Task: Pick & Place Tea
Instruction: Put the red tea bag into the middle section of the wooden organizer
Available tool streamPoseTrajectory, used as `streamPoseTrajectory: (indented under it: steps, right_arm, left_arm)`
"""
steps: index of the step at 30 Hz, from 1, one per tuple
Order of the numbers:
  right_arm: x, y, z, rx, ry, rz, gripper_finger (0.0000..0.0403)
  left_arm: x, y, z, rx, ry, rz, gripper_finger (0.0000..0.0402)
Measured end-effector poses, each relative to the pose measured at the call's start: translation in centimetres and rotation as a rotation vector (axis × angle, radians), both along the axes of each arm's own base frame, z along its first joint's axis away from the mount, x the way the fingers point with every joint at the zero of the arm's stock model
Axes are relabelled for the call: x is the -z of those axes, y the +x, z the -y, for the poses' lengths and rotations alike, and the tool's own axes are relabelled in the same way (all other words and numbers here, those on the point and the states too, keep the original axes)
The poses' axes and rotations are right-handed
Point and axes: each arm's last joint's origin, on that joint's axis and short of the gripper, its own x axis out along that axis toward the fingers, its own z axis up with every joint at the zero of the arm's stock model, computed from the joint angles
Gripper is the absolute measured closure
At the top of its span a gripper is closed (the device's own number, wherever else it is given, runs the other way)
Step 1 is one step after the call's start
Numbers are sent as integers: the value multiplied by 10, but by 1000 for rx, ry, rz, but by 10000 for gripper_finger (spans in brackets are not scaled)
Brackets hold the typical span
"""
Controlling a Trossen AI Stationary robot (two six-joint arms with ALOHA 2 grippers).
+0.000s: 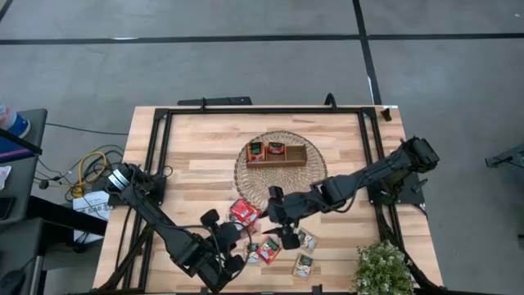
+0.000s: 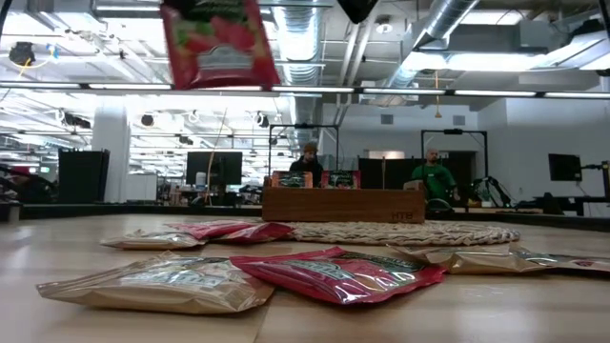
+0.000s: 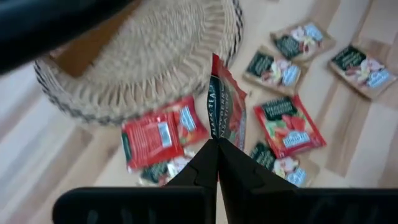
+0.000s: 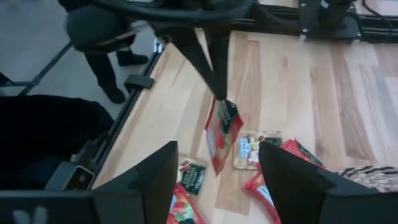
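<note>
A red tea sachet (image 4: 219, 138) hangs high above the table with my left gripper (image 3: 217, 148) shut on it. The low view shows the same sachet (image 2: 219, 43) far above the table top. Several other tea sachets, red (image 1: 270, 248) and pale (image 1: 304, 265), lie flat on the wood near the front edge. Two red ones (image 1: 243, 211) rest against the rim of the round wicker mat (image 1: 246, 179). On the mat stands a wooden tray (image 1: 296, 156) with two sachets (image 1: 256, 150) upright in it. My right gripper (image 4: 217, 155) stands open just beside the held sachet, touching nothing. My left gripper pinches the red sachet by its upper end (image 4: 224, 107) between the two fingertips (image 4: 214, 84). The fingers slant down from above. In the left wrist view the sachet's edge (image 3: 217, 134) runs straight out from the shut tips. It hangs below them, clear of the table.
A dark metal frame (image 1: 164, 147) runs around the table top. A potted plant (image 1: 383, 269) stands at the near right corner. Bare wood lies left of the mat (image 1: 196, 156). Beyond the table, people (image 2: 434, 173) sit in the room.
</note>
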Motion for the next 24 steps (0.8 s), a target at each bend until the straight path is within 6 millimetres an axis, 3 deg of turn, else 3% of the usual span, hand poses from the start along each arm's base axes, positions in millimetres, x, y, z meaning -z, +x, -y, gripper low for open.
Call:
streamPoseTrajectory:
  steps: [9,18,24]
  right_arm:
    - [-1,3,7,10,-9,14,176]
    - [-1,5,11,10,-21,22,191]
    - [-1,5,11,13,-23,23,245]
  left_arm:
    - [-14,9,-5,16,149,98,401]
    - [-23,19,-5,66,165,125,401]
    - [-23,21,-6,69,163,123,401]
